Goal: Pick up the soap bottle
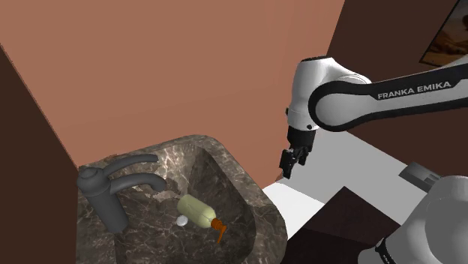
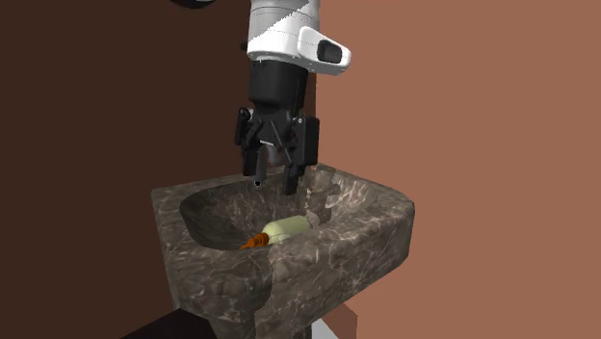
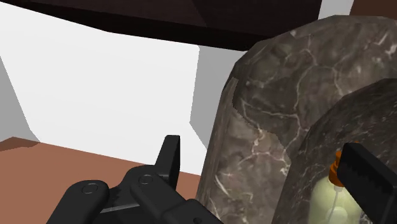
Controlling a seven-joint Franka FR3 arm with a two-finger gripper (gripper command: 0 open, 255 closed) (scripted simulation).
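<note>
Gripper [image 1: 289, 171] noted in the shoulder view hanging fingers-down from the white arm, in the air off the sink [image 1: 259, 206] rim on the shoulder view's right and touching nothing. The sink is dark, veined stone set against a reddish-brown wall [image 1: 187, 67], with a dark grey faucet [image 1: 112, 191] on its rim at the shoulder view's left. The soap bottle [image 1: 199, 211] lies on its side at the bottom of the basin, with a pale yellowish body and an orange pump [image 1: 218, 229], well apart from the gripper. In the second exterior view the gripper [image 2: 274, 185] is above the sink [image 2: 366, 221], its two fingers spread with an empty gap between them. The soap bottle [image 2: 286, 228] lies lower down in the basin, orange pump [image 2: 255, 241] pointing to that view's left. In the wrist view the gripper [image 3: 267, 167] has its fingers standing wide apart and clasps nothing. The sink's [image 3: 267, 95] outer wall and rim lie between them. The soap bottle [image 3: 334, 197] shows inside the basin just beside one finger, partly covered by it and not held.
</note>
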